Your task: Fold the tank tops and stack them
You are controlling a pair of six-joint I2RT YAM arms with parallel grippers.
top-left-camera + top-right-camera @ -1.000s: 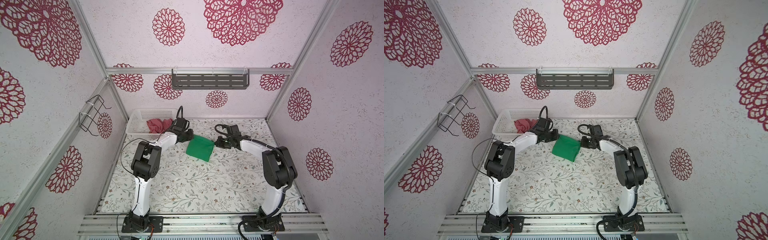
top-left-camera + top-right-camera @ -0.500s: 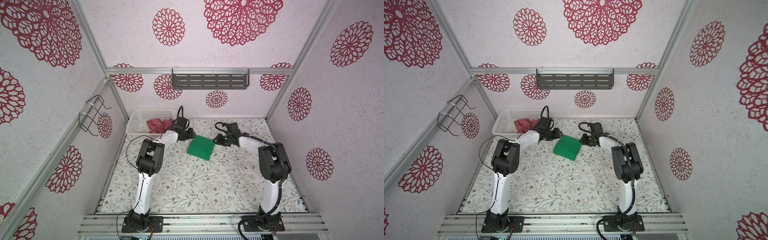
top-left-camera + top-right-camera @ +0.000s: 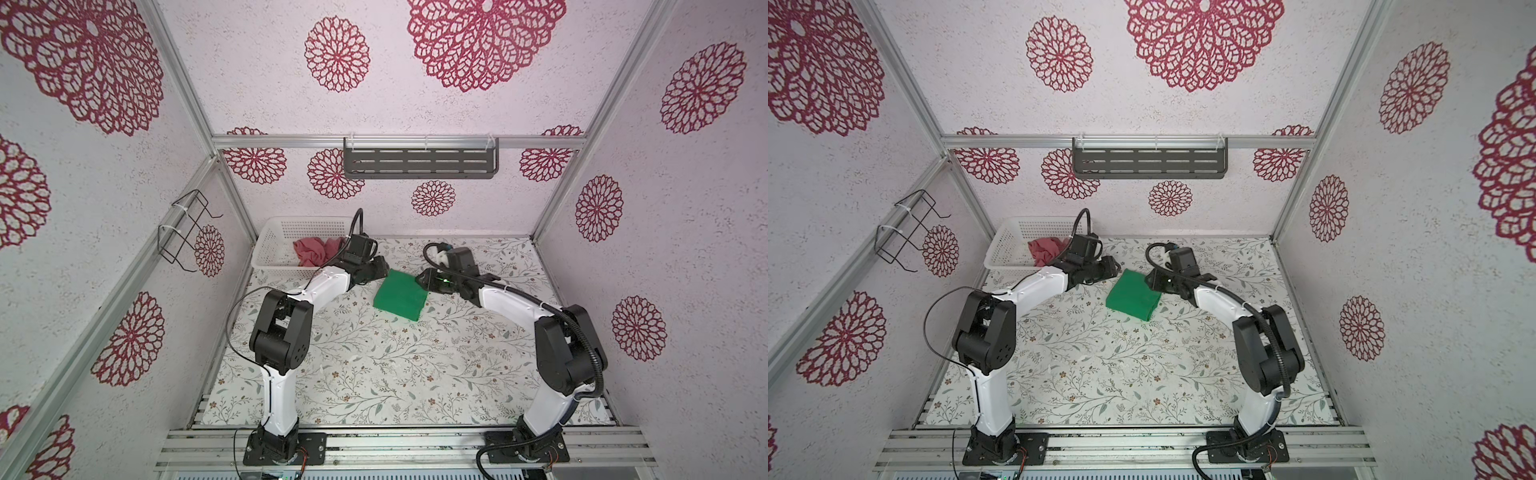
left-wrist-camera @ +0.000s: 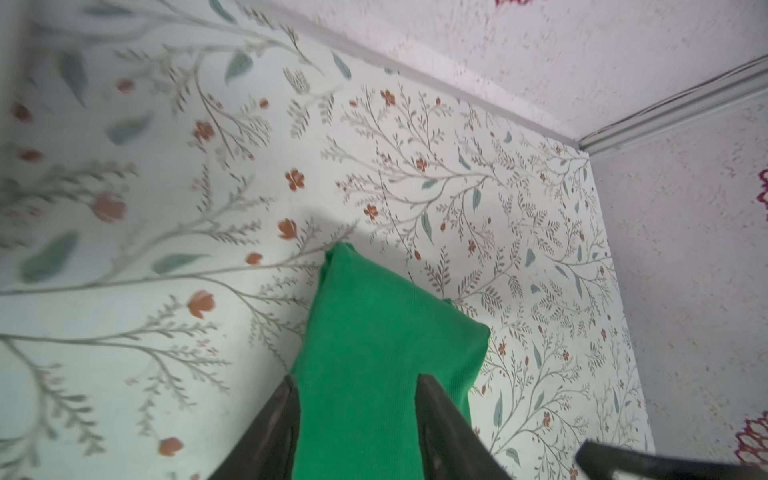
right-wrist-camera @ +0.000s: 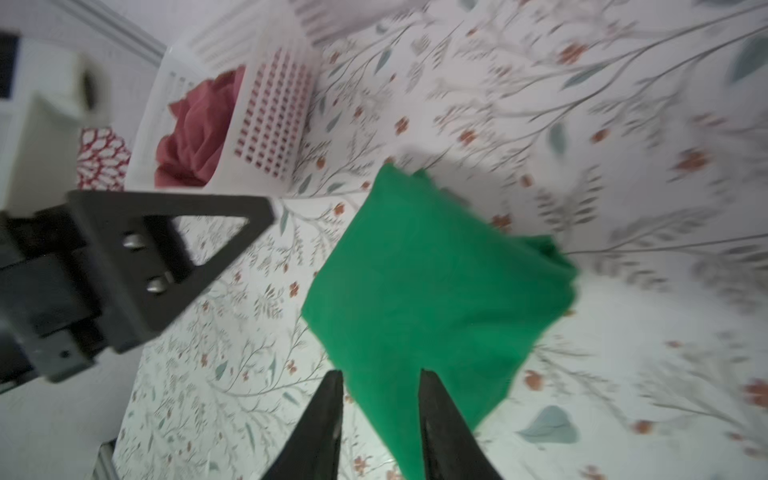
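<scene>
fingers (image 4: 282, 419) of the left gripper (image 4: 355, 384) stand half apart astride an edge of the green tank top (image 4: 374, 332), clamping nothing; the right gripper (image 5: 380, 374) gapes less, over a corner of it, holding nothing either. two tank tops: the green one lies folded square on the table (image 3: 374, 365) between the two grippers, the rose-red tank top (image 3: 311, 251) crumpled in the one white basket (image 3: 274, 237) at the far left corner.

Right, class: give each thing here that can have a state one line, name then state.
green tank top: folded, lying flat.
red tank top: crumpled, unfolded, in the basket.
basket: upright.
left gripper: open, at the green tank top's edge.
right gripper: open, at its corner.
</scene>
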